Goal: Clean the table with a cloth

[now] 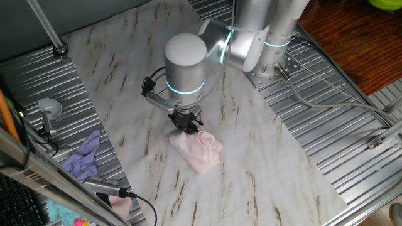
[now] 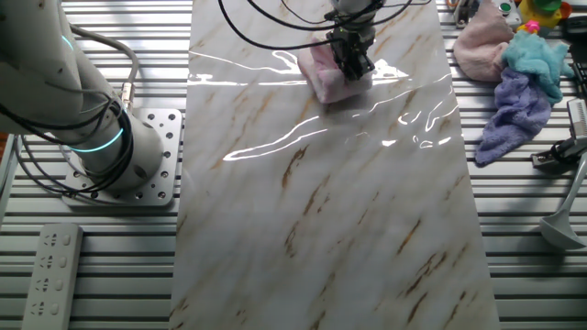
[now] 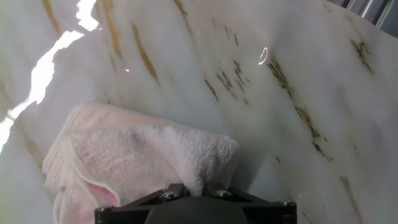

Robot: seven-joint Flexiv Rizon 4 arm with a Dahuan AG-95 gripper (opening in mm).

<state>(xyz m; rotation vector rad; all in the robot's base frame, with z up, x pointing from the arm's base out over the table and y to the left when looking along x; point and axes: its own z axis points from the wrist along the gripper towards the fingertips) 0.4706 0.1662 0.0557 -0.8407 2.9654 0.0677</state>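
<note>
The pale pink cloth [image 1: 200,149] lies bunched on the white marble-patterned table [image 1: 251,163]. My gripper [image 1: 186,123] stands upright over the cloth's far-left edge and is shut on a fold of it. In the other fixed view the gripper [image 2: 353,57] pins the cloth [image 2: 323,77] near the table's [image 2: 330,211] far end. In the hand view the cloth [image 3: 137,155] spreads left and up from the gripper [image 3: 196,186], with a tuft pinched between the jaws on the table [image 3: 280,93].
A lavender-purple rag [image 1: 85,157] lies on the ribbed metal left of the sheet; it also shows in the other fixed view [image 2: 514,115] beside teal fabric [image 2: 541,55]. The robot base [image 2: 101,137] and a power strip sit left.
</note>
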